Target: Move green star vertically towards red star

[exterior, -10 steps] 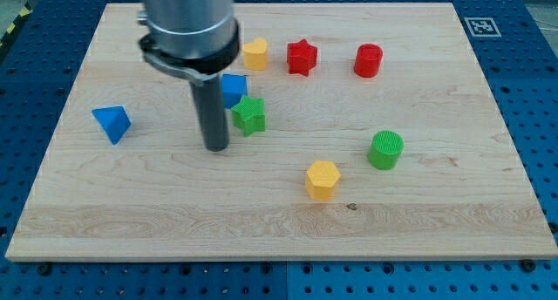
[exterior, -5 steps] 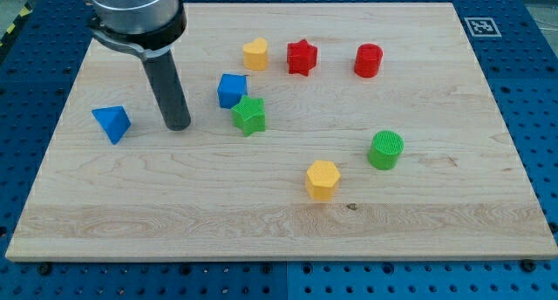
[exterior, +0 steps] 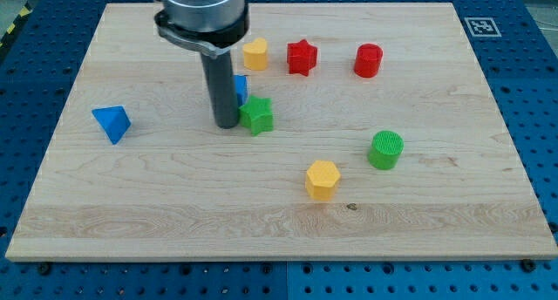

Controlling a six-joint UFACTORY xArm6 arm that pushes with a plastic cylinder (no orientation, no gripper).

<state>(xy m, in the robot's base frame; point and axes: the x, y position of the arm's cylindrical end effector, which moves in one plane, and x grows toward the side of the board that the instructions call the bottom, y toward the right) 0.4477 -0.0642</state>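
- Green star (exterior: 257, 115) has shifted slightly right; red star (exterior: 302, 57) sits farther back, right.
- The tip (exterior: 226, 124) swung back, now touching its left side.
- No claw fitted; nothing held.

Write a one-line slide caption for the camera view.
My tip sits against the green star on its left side in the view, with the red star farther toward the view's top right.

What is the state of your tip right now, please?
My tip: no gripper, holding nothing; it sits against the green star's left side, the blue block partly hidden behind the rod.
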